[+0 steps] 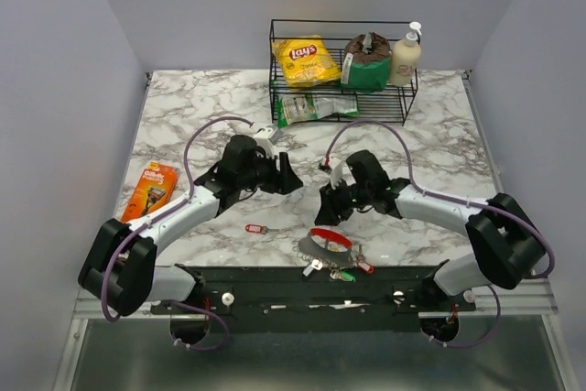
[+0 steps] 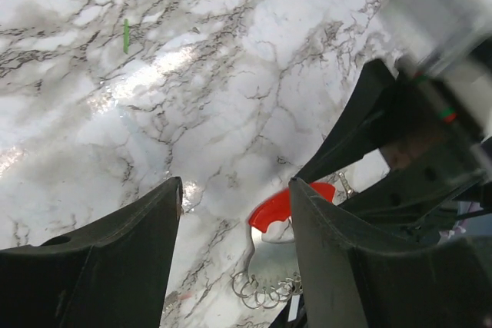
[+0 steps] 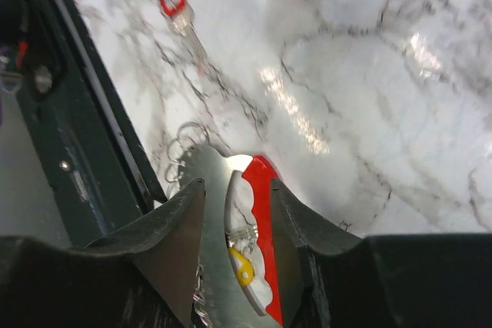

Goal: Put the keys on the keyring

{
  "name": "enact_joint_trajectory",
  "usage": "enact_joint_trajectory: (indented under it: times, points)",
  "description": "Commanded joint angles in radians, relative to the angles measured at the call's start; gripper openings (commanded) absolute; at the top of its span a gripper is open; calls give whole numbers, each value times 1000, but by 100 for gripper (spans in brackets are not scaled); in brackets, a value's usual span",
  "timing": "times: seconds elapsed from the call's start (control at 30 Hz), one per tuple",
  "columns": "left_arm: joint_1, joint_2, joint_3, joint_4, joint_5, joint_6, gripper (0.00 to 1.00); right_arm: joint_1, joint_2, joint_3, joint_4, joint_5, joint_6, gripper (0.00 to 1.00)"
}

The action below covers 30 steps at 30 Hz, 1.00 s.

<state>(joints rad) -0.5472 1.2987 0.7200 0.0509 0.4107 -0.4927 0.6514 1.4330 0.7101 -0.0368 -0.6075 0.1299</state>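
Observation:
The keyring bunch (image 1: 316,246) lies on the marble near the front rail, with a red oval loop (image 1: 331,238) and a silvery flat piece (image 3: 211,178). Its thin metal rings (image 2: 261,293) fan out along that piece's edge. Keys with a green tag (image 1: 346,275) and a red tag (image 1: 364,266) lie at the bunch's near side. Another red-tagged key (image 1: 255,228) lies alone to the left. My right gripper (image 1: 322,211) hovers open just above the bunch, the red loop (image 3: 261,213) showing between its fingers. My left gripper (image 1: 293,180) is open and empty, further back.
An orange razor pack (image 1: 151,190) lies at the left edge of the table. A black wire rack (image 1: 341,70) at the back holds a yellow chip bag, a green pouch and a pump bottle. The dark mounting rail (image 1: 302,286) runs right in front of the keys.

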Motion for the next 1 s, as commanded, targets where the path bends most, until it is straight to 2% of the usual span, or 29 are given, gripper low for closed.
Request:
enact_joint_trajectory:
  times: [0.0,0.27,0.67,0.97]
  points:
    - [48,-10,-2,27,-46,-56,68,66,70,46,-124,173,-49,50]
    - [142,-74,-30,60,-53,-113,73,140,182,130,-193,340,-30,63]
    - [196,-141,-76,84,-6,-121,74,266,288,215,-296,503,-4,63]
    - [207,-177,-105,98,19,-124,74,278,290,226,-371,603,88,62]
